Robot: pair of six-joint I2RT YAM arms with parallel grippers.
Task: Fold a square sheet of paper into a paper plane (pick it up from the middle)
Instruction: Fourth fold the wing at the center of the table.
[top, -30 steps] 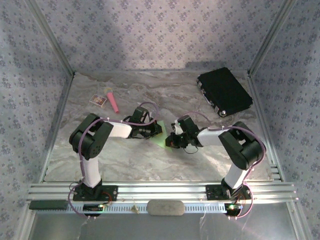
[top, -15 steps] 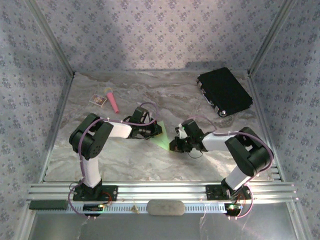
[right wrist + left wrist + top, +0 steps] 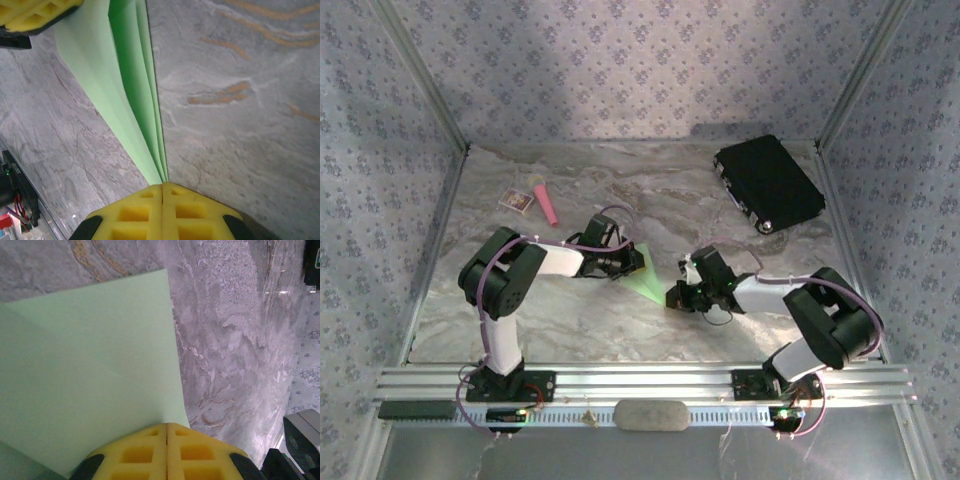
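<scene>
Both hands meet over the middle of the marbled surface (image 3: 570, 325), each pinching one end of the green paper (image 3: 646, 281). From above, the left hand (image 3: 638, 262) holds the wider end and the right hand (image 3: 673, 297) holds the narrow end nearer the arm bases, so the paper runs slantwise between them as a slim, tapering wedge.

Seen from the left wrist, the yellow pads (image 3: 145, 452) are pressed together on the paper's near edge, and the green paper (image 3: 90, 365) spreads away from them as a broad flat panel with a faint crease. From the right wrist, that hand (image 3: 162, 186) is clamped on the point where several folded layers of the paper (image 3: 127, 75) come together.

A black case (image 3: 768, 185) lies at the far right corner. A pink stick (image 3: 547, 203) and a small white card (image 3: 517, 201) lie just beside each other at the far left, well apart from the hands.
</scene>
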